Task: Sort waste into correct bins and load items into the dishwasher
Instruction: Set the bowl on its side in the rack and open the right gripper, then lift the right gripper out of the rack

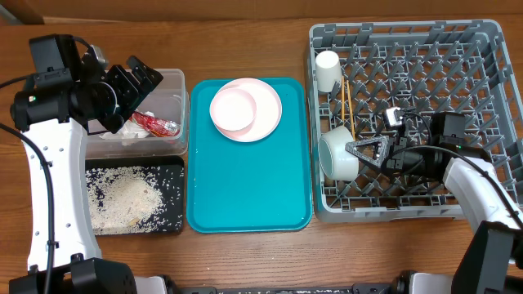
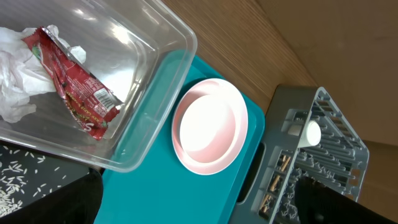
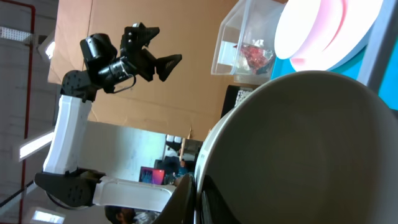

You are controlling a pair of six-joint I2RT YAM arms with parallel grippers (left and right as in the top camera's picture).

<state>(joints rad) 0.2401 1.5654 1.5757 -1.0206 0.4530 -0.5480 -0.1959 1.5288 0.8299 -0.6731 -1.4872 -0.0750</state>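
The left tool point(image 1: 145, 72) hangs with its jaws spread wide and nothing between them above the clear tub point(image 1: 178, 88), which sits toward the bench's far-left corner. Inside the tub lie the red-and-white wrapper point(image 1: 155, 124) and the crumpled napkin point(image 1: 121, 132), touching each other. Just nearer the front edge, the black tray point(image 1: 173, 167) holds a spread of rice point(image 1: 122, 196). The teal tray point(image 1: 245, 188) occupies the middle of the bench; at its far end rests the pink plate point(image 1: 268, 110) with a second bowl point(image 1: 232, 109) on its left part. The grey rack point(image 1: 409, 41) fills the right side of the bench. In the rack's far-left corner stands the white cup point(image 1: 328, 71), with the chopsticks point(image 1: 347, 102) lying just beside it. The right tool point(image 1: 365, 152) is clamped on the rim of a pale bowl point(image 1: 337, 153), which stands on edge near the rack's left wall.
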